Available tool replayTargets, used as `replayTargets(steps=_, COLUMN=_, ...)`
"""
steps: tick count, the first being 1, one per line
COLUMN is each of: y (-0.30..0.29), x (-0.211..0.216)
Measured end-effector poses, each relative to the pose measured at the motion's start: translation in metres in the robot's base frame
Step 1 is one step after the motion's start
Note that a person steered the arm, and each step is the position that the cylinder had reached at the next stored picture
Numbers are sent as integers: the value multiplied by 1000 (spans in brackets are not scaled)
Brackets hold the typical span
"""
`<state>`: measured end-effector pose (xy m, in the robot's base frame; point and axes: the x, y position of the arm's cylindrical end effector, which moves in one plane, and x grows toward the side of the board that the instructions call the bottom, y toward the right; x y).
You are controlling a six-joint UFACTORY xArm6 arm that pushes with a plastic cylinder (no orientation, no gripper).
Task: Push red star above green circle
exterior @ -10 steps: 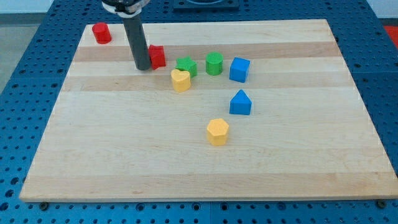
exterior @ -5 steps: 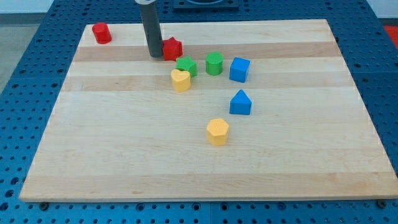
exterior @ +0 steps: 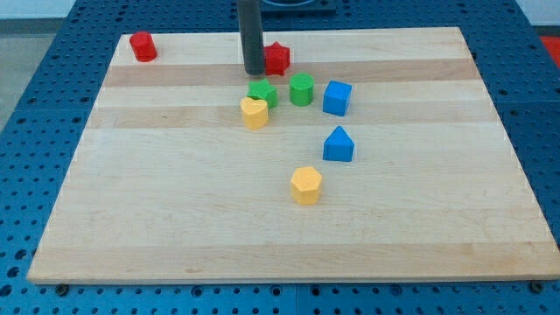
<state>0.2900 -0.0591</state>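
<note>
High oblique view over whole board [exterior: 437,219]

You are looking at a small red star [exterior: 278,59] lying flat on the pale wooden surface [exterior: 175,201], near the view's top edge — partly hidden on its left side. Below it and slightly toward the view's right sits the green circle [exterior: 302,89] — a short upright cylinder, close to the star but not touching it.

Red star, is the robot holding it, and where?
Nothing is held. There is only a rod, and my tip sits against the red star on its side toward the view's left, pushing rather than gripping.
</note>
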Motion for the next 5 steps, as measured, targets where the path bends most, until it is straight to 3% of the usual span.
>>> replayTargets(steps=3, y=49, x=-44)
replayTargets(steps=5, y=23, x=-30)
